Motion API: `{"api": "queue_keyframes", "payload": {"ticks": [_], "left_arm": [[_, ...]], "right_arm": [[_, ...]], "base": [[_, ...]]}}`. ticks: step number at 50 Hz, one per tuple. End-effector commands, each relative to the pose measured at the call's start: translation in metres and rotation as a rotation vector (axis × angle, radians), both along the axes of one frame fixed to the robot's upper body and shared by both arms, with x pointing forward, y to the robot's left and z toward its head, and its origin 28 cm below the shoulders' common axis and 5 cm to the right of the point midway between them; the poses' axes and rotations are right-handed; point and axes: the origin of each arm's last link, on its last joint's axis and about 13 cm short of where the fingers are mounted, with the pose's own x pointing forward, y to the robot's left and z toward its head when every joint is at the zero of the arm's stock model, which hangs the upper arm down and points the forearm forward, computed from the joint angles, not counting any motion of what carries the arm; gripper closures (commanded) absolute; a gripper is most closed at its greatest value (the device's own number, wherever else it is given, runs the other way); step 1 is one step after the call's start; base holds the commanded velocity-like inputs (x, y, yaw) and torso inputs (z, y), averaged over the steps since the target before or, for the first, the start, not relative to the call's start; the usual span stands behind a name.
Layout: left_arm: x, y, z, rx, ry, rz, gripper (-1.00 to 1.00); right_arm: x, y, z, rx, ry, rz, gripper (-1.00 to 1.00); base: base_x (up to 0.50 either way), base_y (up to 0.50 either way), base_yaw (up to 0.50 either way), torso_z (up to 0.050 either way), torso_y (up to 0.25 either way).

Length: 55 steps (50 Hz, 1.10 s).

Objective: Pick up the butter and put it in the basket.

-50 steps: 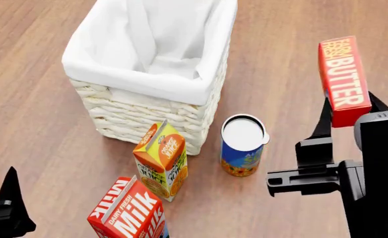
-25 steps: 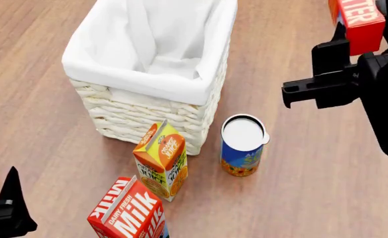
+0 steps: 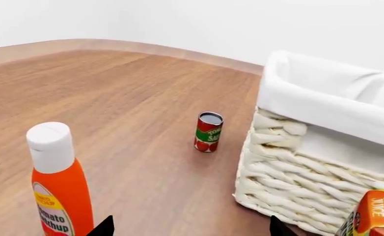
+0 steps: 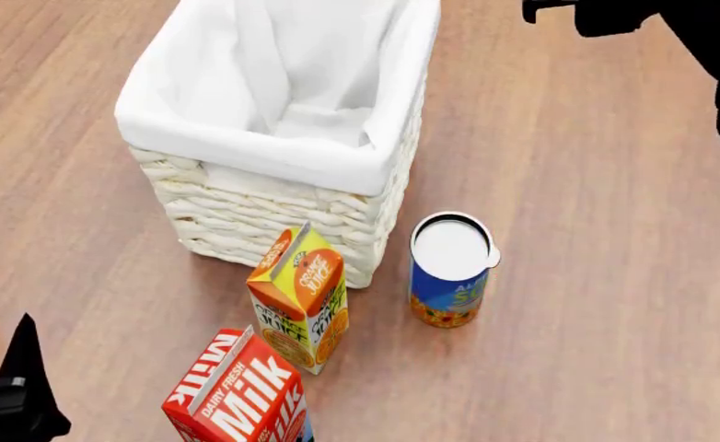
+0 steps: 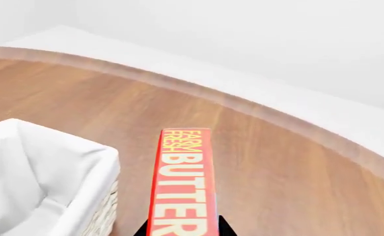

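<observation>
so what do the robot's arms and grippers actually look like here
Both are plain matte black with no visible cables or markings. The right arm is a bulky black mass with a blocky bracket jutting out. The left gripper shows a slim pointed black finger on a blocky base. The wrist views show only small black fingertips.

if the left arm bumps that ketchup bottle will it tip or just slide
Probably tips. The ketchup bottle stands tall and narrow with a white cap on top, so a push high up would likely topple it. The wood tabletop looks smooth, so a low nudge might slide it instead. Being round, it may roll once down.
</observation>
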Motion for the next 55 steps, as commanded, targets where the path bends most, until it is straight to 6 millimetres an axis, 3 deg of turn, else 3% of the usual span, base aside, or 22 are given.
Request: {"api": "queue_keyframes", "payload": {"ticks": [1, 14, 38, 55], "left_arm": [[-0.004, -0.002, 0.001, -0.003, -0.002, -0.005, -1.00], [-0.005, -0.004, -0.001, 0.005, 0.003, -0.013, -1.00], [0.001, -0.003, -0.006, 0.018, 0.023, 0.002, -1.00], [0.001, -0.004, -0.007, 0.021, 0.031, 0.010, -1.00]], "right_arm": [[0.026, 0.008, 0.026, 0.090, 0.028, 0.039, 1.00], [0.040, 0.020, 0.025, 0.104, 0.061, 0.075, 1.00], [0.075, 0.062, 0.029, 0.044, 0.146, 0.274, 1.00], [0.084, 0.082, 0.022, 0.065, 0.240, 0.423, 1.00]], "base": [[0.00, 0.00, 0.00, 0.000, 0.000], [0.00, 0.00, 0.00, 0.001, 0.002], [0.00, 0.00, 0.00, 0.000, 0.001], [0.00, 0.00, 0.00, 0.001, 0.001]]}}
